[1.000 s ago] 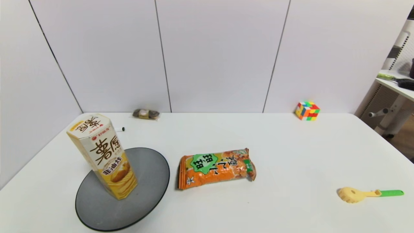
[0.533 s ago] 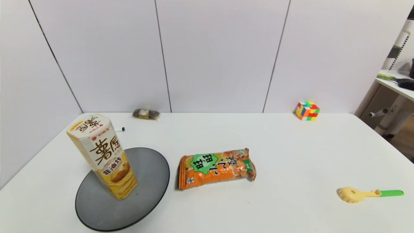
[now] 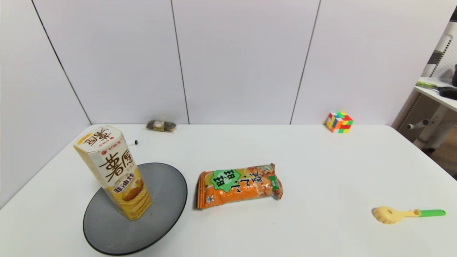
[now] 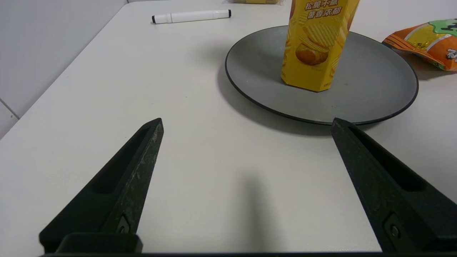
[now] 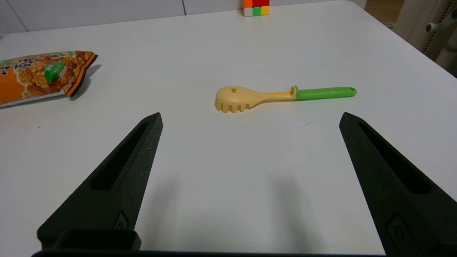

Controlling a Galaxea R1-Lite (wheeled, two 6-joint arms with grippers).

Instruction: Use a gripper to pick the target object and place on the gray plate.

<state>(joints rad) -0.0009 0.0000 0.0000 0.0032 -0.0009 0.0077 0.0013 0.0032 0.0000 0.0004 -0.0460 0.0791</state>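
Observation:
The tall hexagonal yellow-and-white snack box (image 3: pixel 113 170) stands upright on the gray plate (image 3: pixel 164 210) at the table's front left; both also show in the left wrist view, the box (image 4: pixel 316 46) on the plate (image 4: pixel 375 89). My left gripper (image 4: pixel 246 123) is open and empty, low over the bare table short of the plate's near rim. My right gripper (image 5: pixel 250 117) is open and empty over the table near its front right. Neither gripper shows in the head view.
A flat orange snack bag (image 3: pixel 238 185) lies right of the plate. A yellow spoon with a green handle (image 3: pixel 407 214) lies front right, ahead of the right gripper (image 5: pixel 282 97). A colour cube (image 3: pixel 339 122) and a small wrapped snack (image 3: pixel 161 125) sit by the back wall. A white marker (image 4: pixel 191 16) lies beyond the plate.

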